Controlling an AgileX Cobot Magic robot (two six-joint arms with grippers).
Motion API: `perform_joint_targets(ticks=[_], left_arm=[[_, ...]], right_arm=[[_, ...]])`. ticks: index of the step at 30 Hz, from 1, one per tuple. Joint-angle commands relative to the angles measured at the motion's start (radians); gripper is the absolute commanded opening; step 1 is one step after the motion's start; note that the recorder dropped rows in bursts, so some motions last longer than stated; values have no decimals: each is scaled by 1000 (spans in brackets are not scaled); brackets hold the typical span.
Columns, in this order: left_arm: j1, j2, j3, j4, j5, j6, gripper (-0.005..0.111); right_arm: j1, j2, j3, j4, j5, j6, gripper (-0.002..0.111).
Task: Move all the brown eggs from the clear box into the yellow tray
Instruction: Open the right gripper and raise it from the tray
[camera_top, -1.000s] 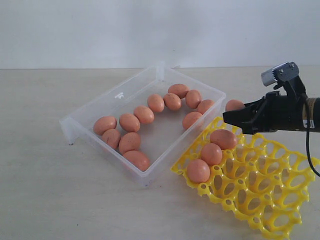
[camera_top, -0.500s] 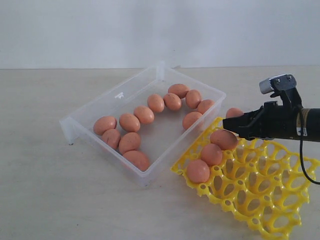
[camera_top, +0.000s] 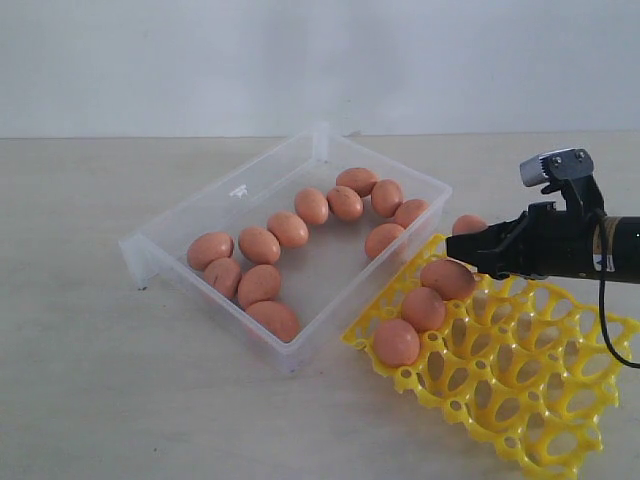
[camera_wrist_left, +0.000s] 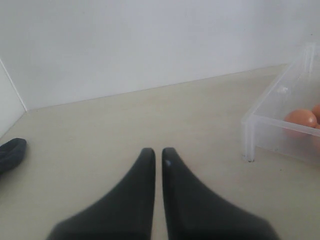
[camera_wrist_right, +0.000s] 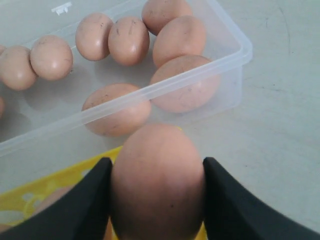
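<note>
Brown eggs (camera_top: 288, 229): 3 in yellow tray (camera_top: 405, 378), 12 in clear box (camera_top: 240, 190) at its 10 o'clock; R jaws grip another, L jaws closed.

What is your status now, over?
Right fingers shut on egg above tray. Left fingers shut, empty. Many eggs in box. Nothing in way.

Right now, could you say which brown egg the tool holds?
The egg clamped in the right tool over the yellow tray; all others rest in that tray or the clear box.

Pincer (camera_wrist_right: 157, 164) grips brown egg (camera_wrist_right: 157, 192) over yellow tray (camera_wrist_right: 65, 176); clear box (camera_wrist_right: 236, 46) beside.
</note>
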Motion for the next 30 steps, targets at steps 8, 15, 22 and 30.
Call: perform_joint_targets(ticks=[8,15,22,30], left_arm=[[-7,-3,-3,-5,-7,-3,4],[-7,-3,-3,-5,-7,-3,4],[-7,-3,-3,-5,-7,-3,4],[-7,-3,-3,-5,-7,-3,4]], right_arm=[[2,3,-2,-5,-7,8,51],[2,3,-2,11,-31,8,51],[0,3,-2,194,-276,6,51],[0,-47,-7,322,-386,6,50]])
